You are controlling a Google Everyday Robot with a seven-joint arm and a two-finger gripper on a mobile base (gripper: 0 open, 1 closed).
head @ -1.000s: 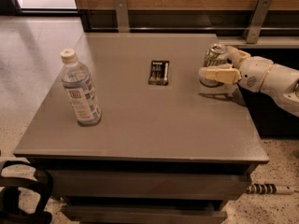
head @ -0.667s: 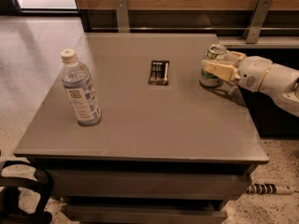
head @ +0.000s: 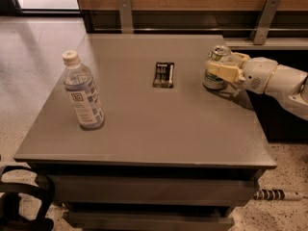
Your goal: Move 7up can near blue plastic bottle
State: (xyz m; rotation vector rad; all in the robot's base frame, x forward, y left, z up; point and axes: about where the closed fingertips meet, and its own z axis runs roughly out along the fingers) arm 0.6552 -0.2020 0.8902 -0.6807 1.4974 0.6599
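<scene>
The 7up can (head: 213, 79) stands at the right side of the grey table (head: 144, 124), its silver top showing above the cream fingers. My gripper (head: 222, 65) reaches in from the right on a white arm, with one finger (head: 224, 71) across the can's front and the other behind it, shut on the can. The can's base rests on the table. The blue plastic bottle (head: 83, 93), clear with a white cap and a blue-and-white label, stands upright at the left side, far from the can.
A small dark flat packet (head: 163, 74) lies mid-table between the can and the bottle. A wooden wall with metal brackets (head: 126, 14) runs behind the table. The table's right edge is just past the can. A black curved loop (head: 19, 203) sits on the floor at lower left.
My gripper has closed on the can and now has it between the fingers. The can, bottle and packet stay where they were.
</scene>
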